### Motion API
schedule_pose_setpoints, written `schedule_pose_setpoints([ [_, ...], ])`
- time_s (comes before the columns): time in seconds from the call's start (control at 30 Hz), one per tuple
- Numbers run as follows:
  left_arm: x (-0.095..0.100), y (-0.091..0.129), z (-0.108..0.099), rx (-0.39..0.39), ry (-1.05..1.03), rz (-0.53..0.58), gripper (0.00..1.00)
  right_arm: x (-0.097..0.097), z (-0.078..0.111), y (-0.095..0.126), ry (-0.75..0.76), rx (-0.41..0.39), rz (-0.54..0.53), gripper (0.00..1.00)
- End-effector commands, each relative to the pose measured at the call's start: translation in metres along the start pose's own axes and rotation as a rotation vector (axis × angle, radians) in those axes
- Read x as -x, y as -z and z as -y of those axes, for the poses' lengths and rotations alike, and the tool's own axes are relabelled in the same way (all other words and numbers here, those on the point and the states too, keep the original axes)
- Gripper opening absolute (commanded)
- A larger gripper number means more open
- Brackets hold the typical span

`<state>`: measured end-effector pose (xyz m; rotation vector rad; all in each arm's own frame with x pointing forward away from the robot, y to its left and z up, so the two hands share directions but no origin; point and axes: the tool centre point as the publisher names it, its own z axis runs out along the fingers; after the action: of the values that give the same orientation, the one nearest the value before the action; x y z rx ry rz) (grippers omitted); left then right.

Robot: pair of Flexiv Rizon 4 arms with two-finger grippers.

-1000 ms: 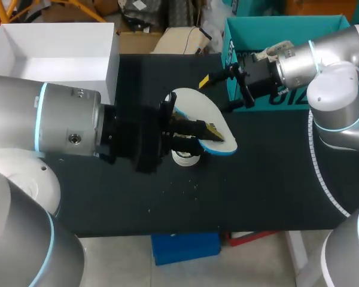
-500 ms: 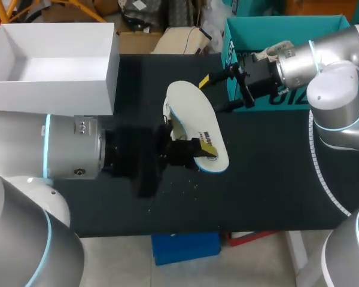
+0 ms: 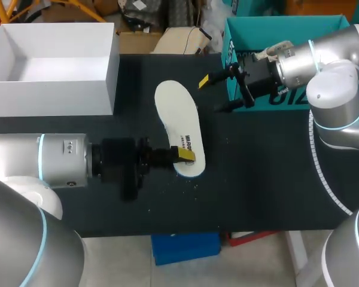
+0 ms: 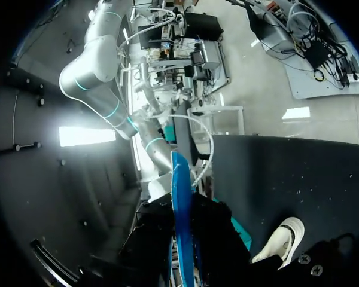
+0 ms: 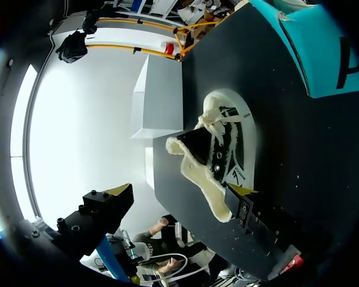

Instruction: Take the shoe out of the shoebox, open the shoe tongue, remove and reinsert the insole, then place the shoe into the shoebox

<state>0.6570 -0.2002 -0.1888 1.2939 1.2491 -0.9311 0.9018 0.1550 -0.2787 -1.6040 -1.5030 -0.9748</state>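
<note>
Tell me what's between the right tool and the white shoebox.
The free end of the insole, held over the black table by the left tool; the head view shows it.

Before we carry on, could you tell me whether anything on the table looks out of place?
Only small things: pale specks lie scattered on the black table by the left hand, which grips the insole, out of the shoe. Nothing looks damaged.
</note>
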Motion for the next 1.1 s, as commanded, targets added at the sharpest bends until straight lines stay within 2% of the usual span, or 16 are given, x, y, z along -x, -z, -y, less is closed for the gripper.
schedule_pose_setpoints([
  [0.03, -0.022, -0.002, -0.008, 0.007, -0.037, 0.022, 0.0, 0.001, 0.001, -0.001, 0.0, 0.004, -0.002, 1.0],
  [0.07, -0.026, -0.004, -0.008, -0.019, -0.043, 0.02, 0.0, 0.001, 0.001, -0.001, 0.0, 0.004, -0.002, 1.0],
  [0.7, -0.028, -0.004, -0.008, -0.007, -0.031, 0.003, 0.0, 0.001, 0.001, -0.001, 0.0, 0.004, -0.002, 1.0],
  [0.83, -0.028, -0.005, -0.002, 0.007, -0.093, 0.073, 0.0, 0.001, 0.001, -0.001, 0.0, 0.004, -0.002, 1.0],
  [0.9, -0.03, -0.002, -0.002, 0.011, -0.107, 0.143, 0.0, 0.001, 0.001, -0.001, 0.0, 0.004, -0.002, 1.0],
  [1.1, -0.04, 0.0, -0.011, 0.015, -0.155, 0.171, 0.0, 0.001, 0.001, -0.001, 0.0, 0.004, -0.002, 1.0],
])
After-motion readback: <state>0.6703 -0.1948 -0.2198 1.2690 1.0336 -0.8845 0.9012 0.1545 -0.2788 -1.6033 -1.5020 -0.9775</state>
